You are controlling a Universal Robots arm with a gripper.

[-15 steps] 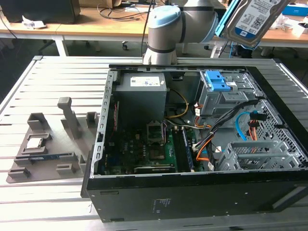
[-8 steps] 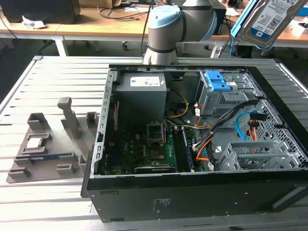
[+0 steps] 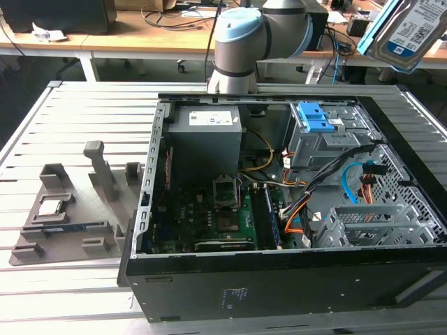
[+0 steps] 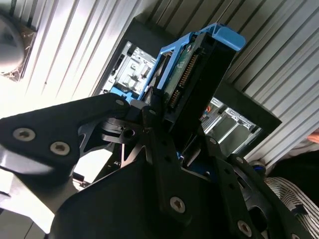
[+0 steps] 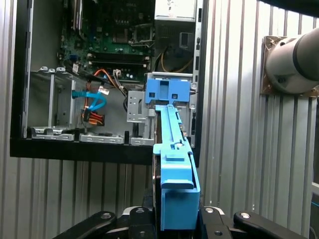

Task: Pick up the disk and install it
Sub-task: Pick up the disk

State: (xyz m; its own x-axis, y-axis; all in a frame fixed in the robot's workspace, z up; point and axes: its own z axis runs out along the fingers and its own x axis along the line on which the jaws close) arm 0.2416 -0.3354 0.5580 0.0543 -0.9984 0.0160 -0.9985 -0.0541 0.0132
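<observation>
Ribbed table carries an open case. In both wrist views the gripper grasps the disk edge-on between the jaws, the bay beyond them. Second wrist view shows its connector; exterior view shows its label.

The disk is silver with a white-and-blue label, framed in blue. The computer case is black, its motherboard green, the ribbed table grey.
</observation>
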